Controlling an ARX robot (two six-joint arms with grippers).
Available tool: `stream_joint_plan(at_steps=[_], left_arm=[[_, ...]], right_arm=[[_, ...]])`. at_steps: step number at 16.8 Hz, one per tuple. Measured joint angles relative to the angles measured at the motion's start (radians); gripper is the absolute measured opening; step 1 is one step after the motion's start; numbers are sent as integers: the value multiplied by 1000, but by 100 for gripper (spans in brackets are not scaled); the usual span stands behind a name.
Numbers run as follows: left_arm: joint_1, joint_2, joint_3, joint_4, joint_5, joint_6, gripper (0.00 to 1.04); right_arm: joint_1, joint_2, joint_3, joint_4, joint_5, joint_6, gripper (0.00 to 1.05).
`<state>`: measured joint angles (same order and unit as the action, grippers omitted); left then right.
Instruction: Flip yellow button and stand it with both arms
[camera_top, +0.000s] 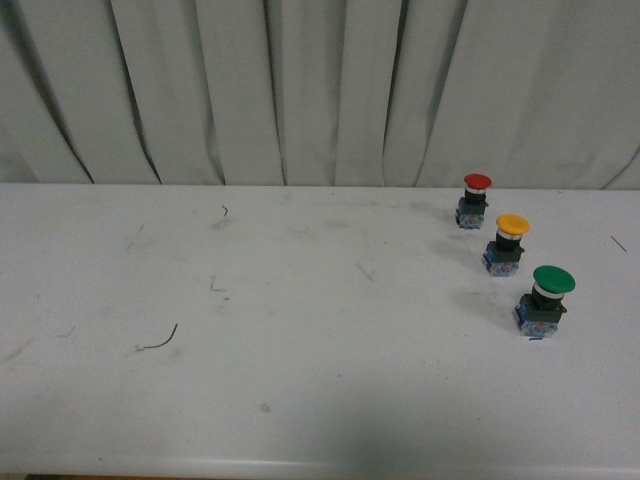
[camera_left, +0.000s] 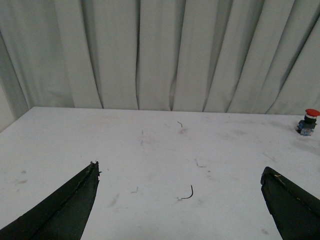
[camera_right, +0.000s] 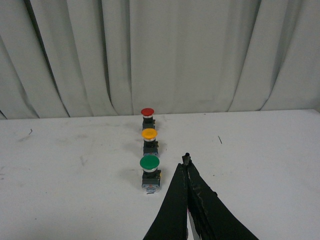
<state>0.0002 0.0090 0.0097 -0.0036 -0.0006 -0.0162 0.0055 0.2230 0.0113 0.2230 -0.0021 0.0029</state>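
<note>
A white table (camera_top: 300, 400) fills the front view, scuffed with grey smudges, and a pale pleated curtain (camera_top: 300, 90) hangs right behind its far edge. A thin dark wire scrap (camera_top: 160, 341) lies on the left half, with a smaller curl (camera_top: 225, 210) further back. Over on the right, three buttons stand upright in a slanting row, caps up: the red button (camera_top: 476, 199) furthest back, the yellow button (camera_top: 508, 243) in the middle, the green button (camera_top: 543, 299) nearest and largest. They sit near one another but apart, none touching. Neither arm shows in the front view. From the left wrist, the left gripper (camera_left: 180, 200) has its dark fingers spread wide, nothing between them but bare tabletop and that wire scrap; only the red button peeks in at the picture's edge, the other two cut off. From the right wrist, the right gripper (camera_right: 187, 165) has its fingers pressed together to a point, holding nothing, hovering just beside the green button and clear of it, with the yellow one standing behind. Both grippers are cropped at the frame, so only their tips show.
</note>
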Motion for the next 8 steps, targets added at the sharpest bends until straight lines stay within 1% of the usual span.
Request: stream_joint_plan(at_steps=[4,5,6,7,8], left_arm=[[0,0,0,0,0,0,98],[0,0,0,0,0,0,98],[0,0,0,0,0,0,98],[0,0,0,0,0,0,98],[0,0,0,0,0,0,98]], right_arm=[[0,-57,0,-60,0,0,2],[0,-158,0,-211,0,0,2],[0,-220,3,-208,0,0,2],[0,-219,0,-235,2,0,2],[0,-219,0,-227,2,0,2]])
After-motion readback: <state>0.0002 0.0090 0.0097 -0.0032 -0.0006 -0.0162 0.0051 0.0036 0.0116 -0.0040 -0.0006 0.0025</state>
